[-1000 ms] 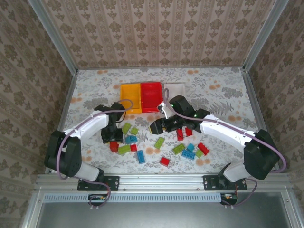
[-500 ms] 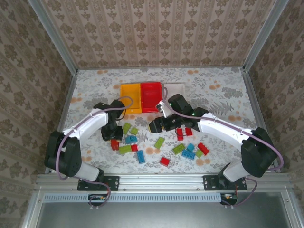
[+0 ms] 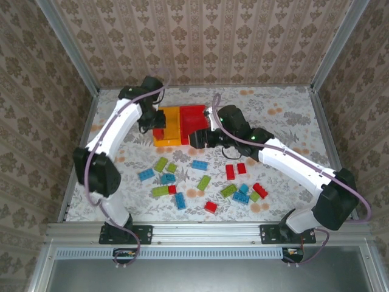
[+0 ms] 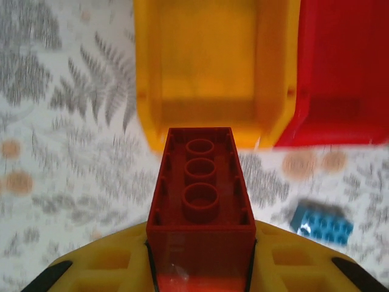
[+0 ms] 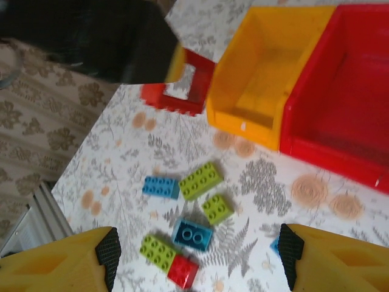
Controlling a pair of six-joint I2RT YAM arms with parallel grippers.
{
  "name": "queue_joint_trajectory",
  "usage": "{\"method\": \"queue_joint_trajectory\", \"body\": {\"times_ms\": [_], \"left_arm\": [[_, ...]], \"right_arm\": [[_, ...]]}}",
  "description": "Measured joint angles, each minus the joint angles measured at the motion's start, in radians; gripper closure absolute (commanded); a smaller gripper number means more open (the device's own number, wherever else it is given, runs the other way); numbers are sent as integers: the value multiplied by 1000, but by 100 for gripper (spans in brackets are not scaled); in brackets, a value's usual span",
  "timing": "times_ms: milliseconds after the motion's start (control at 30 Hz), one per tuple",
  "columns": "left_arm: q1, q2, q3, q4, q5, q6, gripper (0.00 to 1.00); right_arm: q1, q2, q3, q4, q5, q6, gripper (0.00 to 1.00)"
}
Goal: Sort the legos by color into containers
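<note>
Top external view first: where is the left gripper [image 3: 155,126], and what does it have?

It reaches to the far left part of the table [image 3: 285,115]. It is clamped on one red brick [image 3: 158,133] at the near-left corner of the yellow-orange bin [image 3: 170,118]. The red bin [image 3: 194,117] stands against that bin's right side.

Does the left wrist view agree?

Yes. The yellow fingers [image 4: 97,267] press on both long sides of the red brick. Its hollow underside, with three round tubes, faces the camera. The brick's far end sits just short of the yellow-orange bin's near wall, not at the red bin. A light blue brick [image 4: 321,224] lies on the table to the right.

And the right gripper [image 3: 196,141]?

It hangs just near of the red bin's near wall. In the right wrist view its fingers [image 5: 61,261] are spread wide with nothing between them. Below them lie a few lime green, light blue and red bricks.

Where are the other pieces?

The loose legos [image 3: 203,182] are scattered over the near half of the table, apart from the bins. They are red, lime green and light blue, with some touching in small clusters.
</note>
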Motion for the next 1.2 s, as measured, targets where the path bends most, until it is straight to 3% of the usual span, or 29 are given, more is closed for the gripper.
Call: {"method": "queue_joint_trajectory", "body": {"times_ms": [200, 400, 733, 1033, 1200], "left_arm": [[31, 311, 311, 3, -2, 39, 71], [61, 481, 470, 13, 18, 44, 70], [82, 525, 483, 59, 100, 31, 67], [79, 526, 448, 109, 142, 13, 64], [79, 535, 447, 122, 158, 7, 54]], "right_arm": [[-16, 120, 119, 13, 34, -20, 27], [-35, 205, 195, -1, 38, -19, 27], [-35, 256, 248, -32, 74, -40, 27], [37, 308, 280, -56, 159, -102, 25], [59, 316, 280, -57, 175, -118, 25]]}}
